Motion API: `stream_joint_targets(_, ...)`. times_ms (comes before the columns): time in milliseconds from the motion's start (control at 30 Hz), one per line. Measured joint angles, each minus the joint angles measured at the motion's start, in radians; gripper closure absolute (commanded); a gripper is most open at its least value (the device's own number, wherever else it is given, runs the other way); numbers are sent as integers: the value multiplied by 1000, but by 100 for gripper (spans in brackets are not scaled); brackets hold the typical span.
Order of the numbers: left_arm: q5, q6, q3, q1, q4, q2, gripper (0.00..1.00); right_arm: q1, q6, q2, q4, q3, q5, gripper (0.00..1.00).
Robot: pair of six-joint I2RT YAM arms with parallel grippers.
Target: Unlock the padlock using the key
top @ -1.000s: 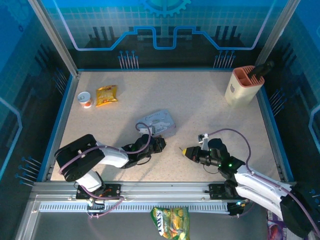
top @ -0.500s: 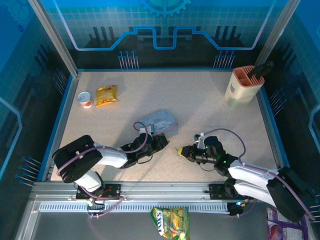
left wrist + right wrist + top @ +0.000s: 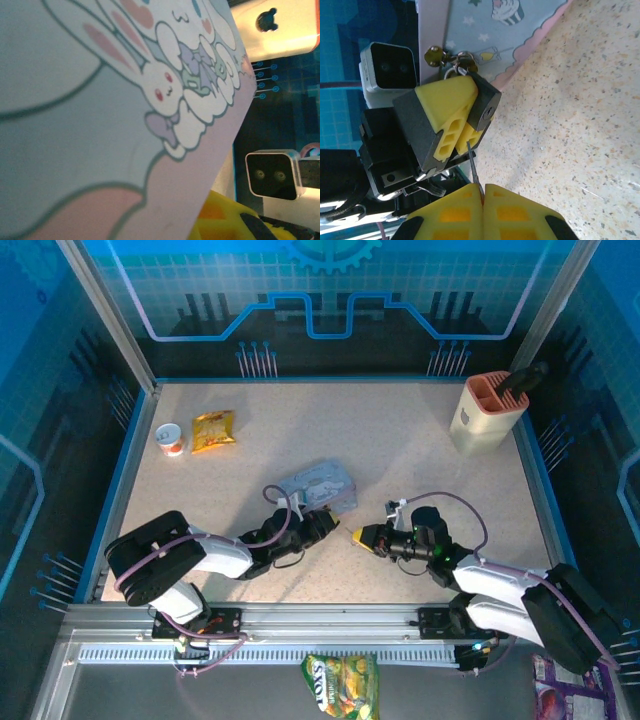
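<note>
Rt gripper [image 3: 357, 536] is seen moved left vs 1 s ago. The gap to lt gripper [image 3: 322, 526] at frame centre is nearly closed, and the tin [image 3: 318, 483] is turned slightly. Approach is judged done, insertion not yet.

Rt wrist view: rt fingers are pressed together at bottom centre, with the thin key [image 3: 472, 161] pinched upright between them. Lt jaws are set narrow, clamped on the dark padlock [image 3: 484, 104] at centre-left. The shackle is hooked through the tin's hasp just above. The key tip is seen just below the lock body, short of the keyhole on its right face. Fine alignment is judged the remaining need.

Containers:
- The tin is closed, contents not visible.
- The tan holder [image 3: 488, 412], upper right, has a dark tool handle [image 3: 527, 379] stood in it.
- A small cup [image 3: 170, 438] sits upper left, inside not discernible.
</note>
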Motion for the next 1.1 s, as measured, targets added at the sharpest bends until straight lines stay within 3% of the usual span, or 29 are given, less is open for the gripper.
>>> stream_joint_targets(767, 26, -84, 0, 2, 67, 18, 95, -82, 37, 191, 215, 5, -156, 100)
stream_joint_targets(1100, 37, -108, 0, 3, 74, 16, 95, -117, 142, 416, 490, 3, -224, 100)
